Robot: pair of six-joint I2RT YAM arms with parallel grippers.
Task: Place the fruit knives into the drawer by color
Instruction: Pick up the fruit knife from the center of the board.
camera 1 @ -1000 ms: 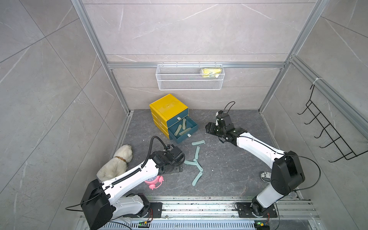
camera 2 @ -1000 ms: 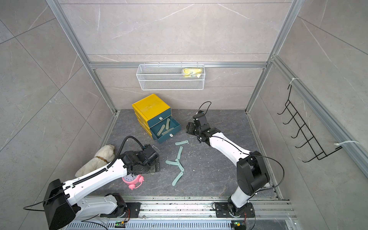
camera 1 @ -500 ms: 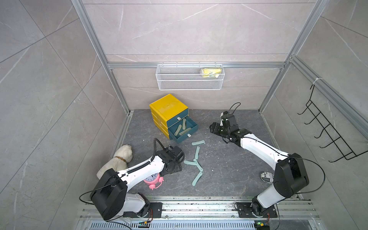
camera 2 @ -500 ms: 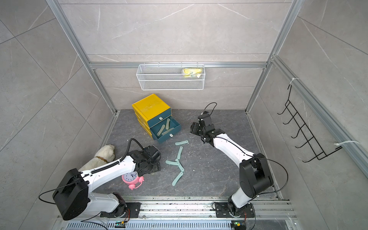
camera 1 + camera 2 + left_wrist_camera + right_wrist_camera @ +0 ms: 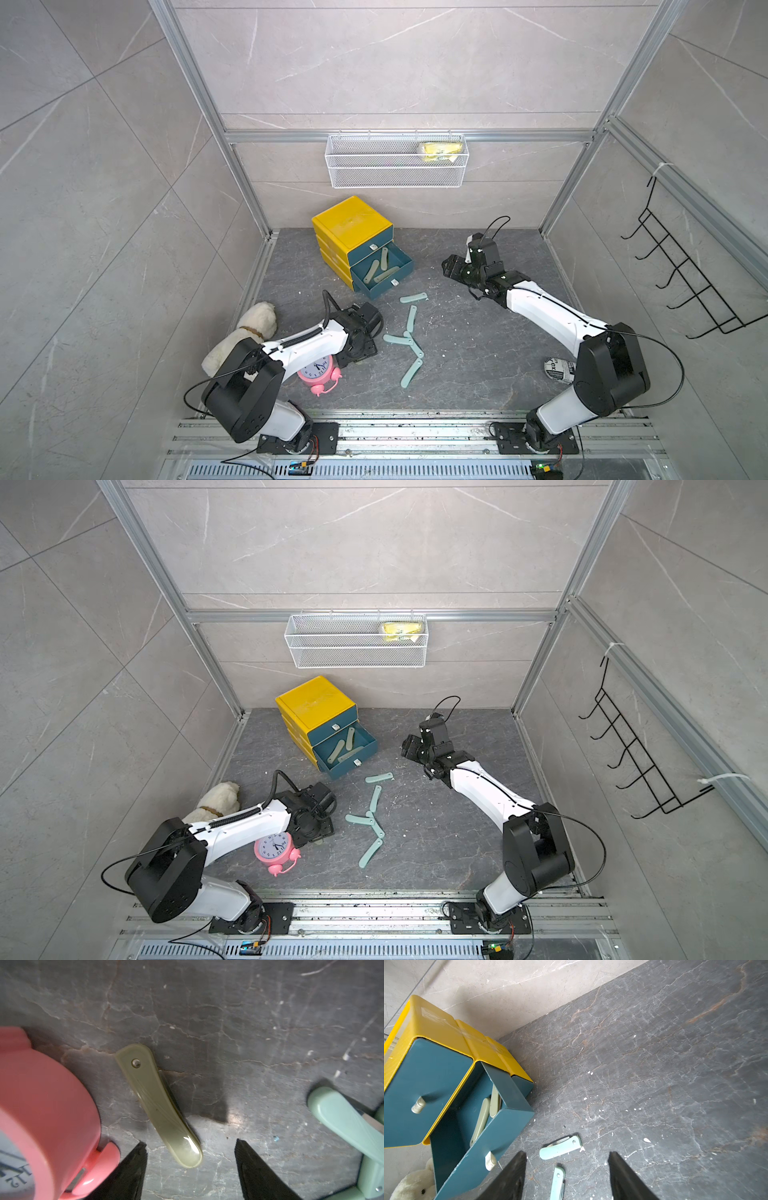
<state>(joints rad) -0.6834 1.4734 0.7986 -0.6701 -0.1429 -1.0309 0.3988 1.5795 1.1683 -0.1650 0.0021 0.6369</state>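
Left arm: stretched low over the floor, well to the near side of the yellow cabinet (image 5: 351,218), with the wrist bent so the pincer faces down.
Left gripper (image 5: 190,1142): jaws apart. The rounded end of the olive knife (image 5: 158,1103) lies between the fingertips, and neither pad is seen touching it.
Olive knife: folded and flat on the floor, on the cabinet's near side, just beside the pink alarm clock (image 5: 47,1105).
Mint knives: five lie folded in a loose chain running from just in front of the cabinet toward the near edge: (image 5: 413,297), (image 5: 411,318), (image 5: 397,340), (image 5: 415,351), (image 5: 411,372).
Right arm: forearm slopes down from a raised elbow, with the wrist held above the floor beside the cabinet and turned toward it.
Right gripper (image 5: 567,1153): jaws apart, with nothing between them.
Open drawer (image 5: 401,274): teal, pulled out of the cabinet below the shut top one. Three olive knives (image 5: 371,272) lie inside.
Hidden: in both top views the left gripper covers almost all of the olive knife. In the right wrist view the drawer wall cuts off the knives inside. The left arm hides part of the clock.
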